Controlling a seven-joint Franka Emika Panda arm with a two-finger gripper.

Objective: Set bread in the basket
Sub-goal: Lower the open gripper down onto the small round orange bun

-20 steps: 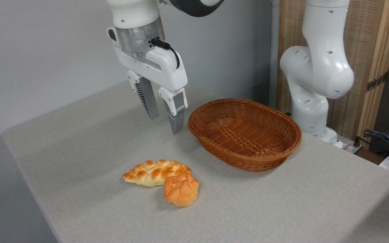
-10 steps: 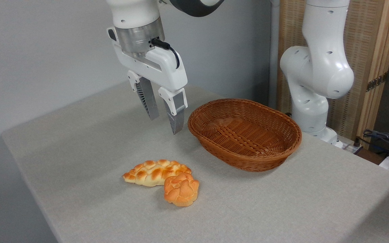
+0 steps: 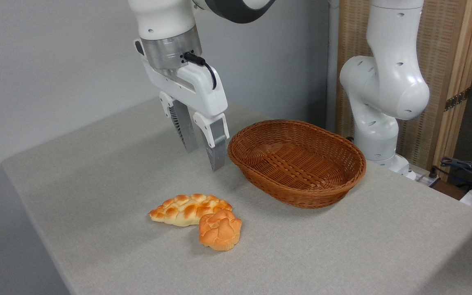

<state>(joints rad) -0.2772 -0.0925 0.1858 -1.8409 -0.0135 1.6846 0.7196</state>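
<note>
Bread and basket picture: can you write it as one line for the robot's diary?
gripper: open, empty, above table | bread: on table, touching braided loaf | basket: empty | step: bread not yet grasped

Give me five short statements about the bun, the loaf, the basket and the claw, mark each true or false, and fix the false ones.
1. The basket has nothing in it. True.
2. The claw grips the small bun. False: it is open, empty and above the table, apart from the bun.
3. The bun lies against the braided loaf. True.
4. The bun lies right of the basket. False: it lies left of it and nearer the camera.
5. Both breads rest on the table. True.
</note>
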